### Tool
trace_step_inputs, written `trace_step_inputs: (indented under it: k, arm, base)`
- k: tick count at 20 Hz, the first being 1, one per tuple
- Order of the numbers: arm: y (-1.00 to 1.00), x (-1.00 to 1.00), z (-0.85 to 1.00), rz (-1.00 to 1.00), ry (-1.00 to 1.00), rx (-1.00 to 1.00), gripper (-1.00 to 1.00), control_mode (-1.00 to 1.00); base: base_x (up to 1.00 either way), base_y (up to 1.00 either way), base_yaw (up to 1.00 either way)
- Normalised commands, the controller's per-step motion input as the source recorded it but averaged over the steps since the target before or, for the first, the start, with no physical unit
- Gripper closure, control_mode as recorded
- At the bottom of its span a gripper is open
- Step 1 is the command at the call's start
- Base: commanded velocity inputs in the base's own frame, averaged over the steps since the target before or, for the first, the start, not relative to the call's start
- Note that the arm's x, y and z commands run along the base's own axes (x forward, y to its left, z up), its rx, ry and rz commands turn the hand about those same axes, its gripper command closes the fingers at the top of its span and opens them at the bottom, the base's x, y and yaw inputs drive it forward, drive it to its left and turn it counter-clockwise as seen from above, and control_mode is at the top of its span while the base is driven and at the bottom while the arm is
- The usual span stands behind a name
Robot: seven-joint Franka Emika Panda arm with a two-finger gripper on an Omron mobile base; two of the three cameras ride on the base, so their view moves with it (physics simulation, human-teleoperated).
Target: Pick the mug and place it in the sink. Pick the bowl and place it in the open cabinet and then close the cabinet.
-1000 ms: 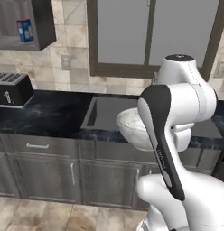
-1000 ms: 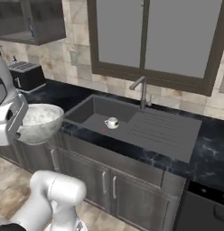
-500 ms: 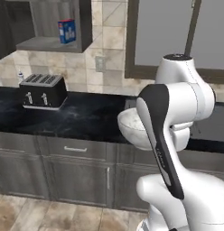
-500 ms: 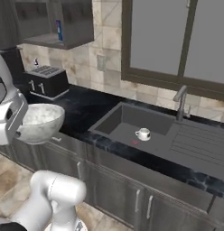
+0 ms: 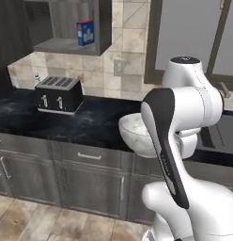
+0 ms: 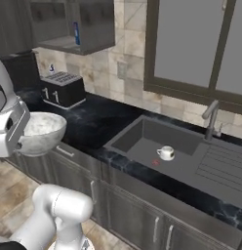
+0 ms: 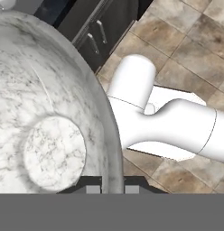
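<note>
My gripper [image 7: 106, 189] is shut on the rim of the wide speckled bowl [image 7: 50, 135], which I hold in the air in front of the counter edge. The bowl [image 5: 135, 134] shows partly behind my arm in the left base view, and the bowl [image 6: 42, 129] hangs at the left of the right base view. In the dark sink [image 6: 137, 139] stands the small white mug [image 6: 166, 153], beside the red drain mark. The open cabinet [image 5: 71, 44] is up and to the left on the wall, and the cabinet [image 6: 84, 41] shows a blue box on its shelf.
A blue box [image 5: 84, 33] stands on the cabinet shelf. A black toaster [image 5: 59, 94] sits on the dark counter below it. The faucet [image 6: 211, 117] rises behind the sink, under the window. Base cabinets with drawers run beneath the counter, above a tiled floor.
The whole scene has slid to the right as the base drove left; toaster and open cabinet have come further into view. The bowl stays in my gripper, and the mug stays in the sink.
</note>
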Motion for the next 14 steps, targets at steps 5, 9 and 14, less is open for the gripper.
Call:
trace_step_inputs:
  k: [5, 9, 14]
  arm:
    - [0.00, 0.00, 0.00, 0.00, 0.00, 0.00, 1.00, 1.00]
    - [0.00, 0.00, 0.00, 0.00, 0.00, 0.00, 1.00, 1.00]
    - [0.00, 0.00, 0.00, 0.00, 0.00, 0.00, 1.00, 1.00]
  base:
    - [0.41, 0.22, 0.07]
    - [0.46, 0.66, 0.00]
    - [0.42, 0.69, 0.00]
